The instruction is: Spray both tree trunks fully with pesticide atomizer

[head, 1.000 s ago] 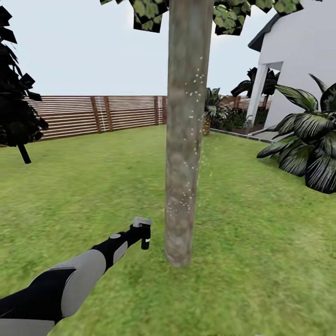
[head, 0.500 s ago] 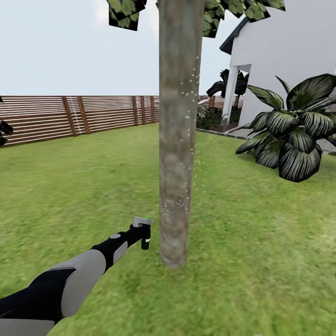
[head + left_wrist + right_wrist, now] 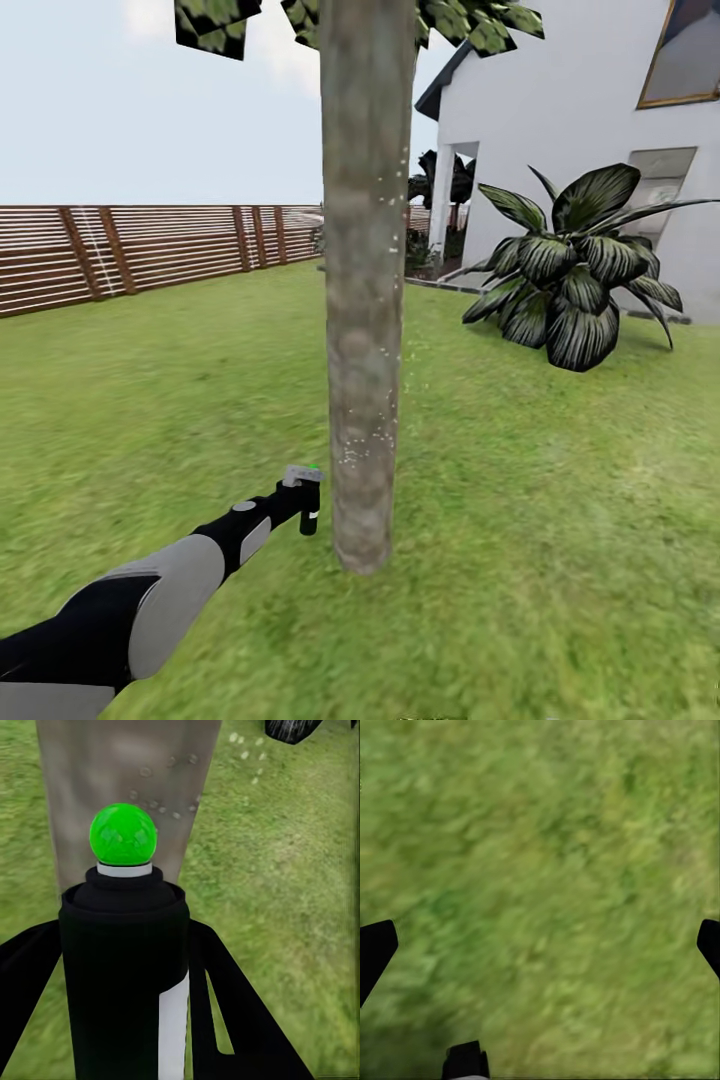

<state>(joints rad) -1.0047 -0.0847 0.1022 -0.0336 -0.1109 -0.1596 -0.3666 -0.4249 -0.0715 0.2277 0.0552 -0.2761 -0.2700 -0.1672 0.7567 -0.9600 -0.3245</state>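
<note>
with our left gripper (image 3: 303, 500) clamped on the pesticide atomizer (image 3: 124, 945), we should keep its green nozzle facing the tree trunk (image 3: 362, 300), sweeping upward.

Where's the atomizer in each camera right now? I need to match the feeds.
Head view: atomizer low and left of centre, at the tip of the left claw, just left of the trunk.
Left wrist view: atomizer in the foreground, green spot toward the trunk.
Right wrist view: grass, open claw tips at the edges.
Shared landmark: the speckled trunk.
</note>
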